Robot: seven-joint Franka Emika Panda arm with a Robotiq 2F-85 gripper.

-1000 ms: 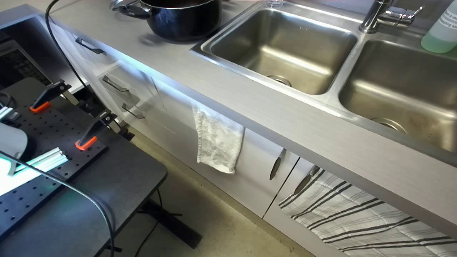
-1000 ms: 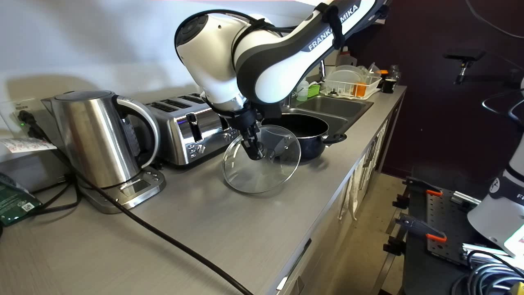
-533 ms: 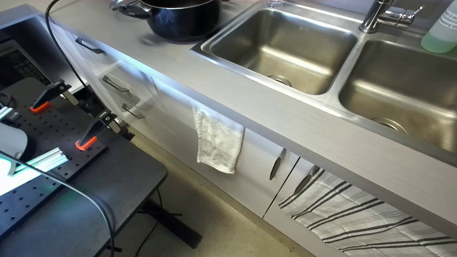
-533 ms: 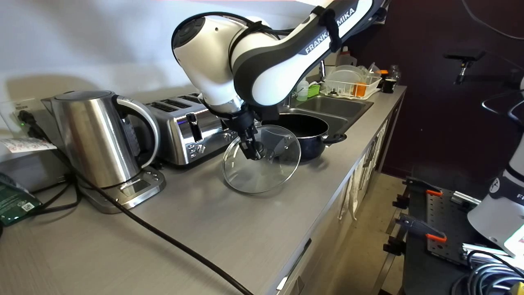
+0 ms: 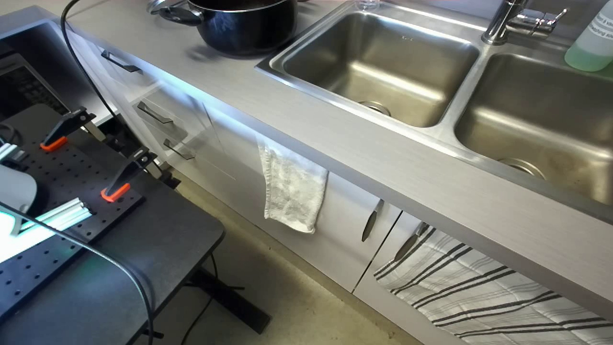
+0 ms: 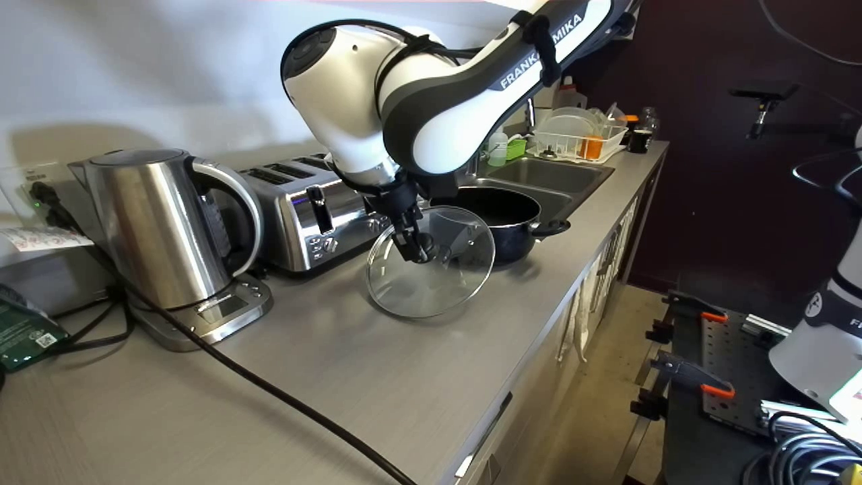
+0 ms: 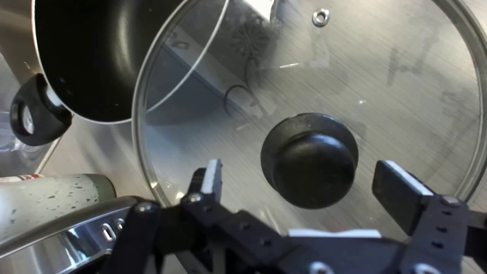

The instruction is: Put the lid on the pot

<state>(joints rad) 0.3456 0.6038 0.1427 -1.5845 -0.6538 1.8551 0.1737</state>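
The glass lid (image 6: pixel 431 293) with a black knob (image 7: pixel 314 167) is on the counter side of the pot, looking tilted in an exterior view. Its far part overlaps the pot's rim in the wrist view; I cannot tell whether they touch. The glossy black pot (image 6: pixel 515 239) stands uncovered by the sink; it also shows in an exterior view (image 5: pixel 246 28) and in the wrist view (image 7: pixel 91 57). My gripper (image 7: pixel 304 179) is open, with one finger on each side of the knob and a gap on both sides. It also shows in an exterior view (image 6: pixel 414 246).
A steel toaster (image 6: pixel 313 215) stands close beside the gripper against the wall. A steel kettle (image 6: pixel 155 229) stands farther left. A black cable (image 6: pixel 269 387) crosses the counter. The sink basins (image 5: pixel 383 67) lie just beyond the pot, with a dish rack (image 6: pixel 579 145) behind.
The arm and gripper have shifted slightly to the left in an exterior view, mostly in the first half second. The lid and the pot have not moved.
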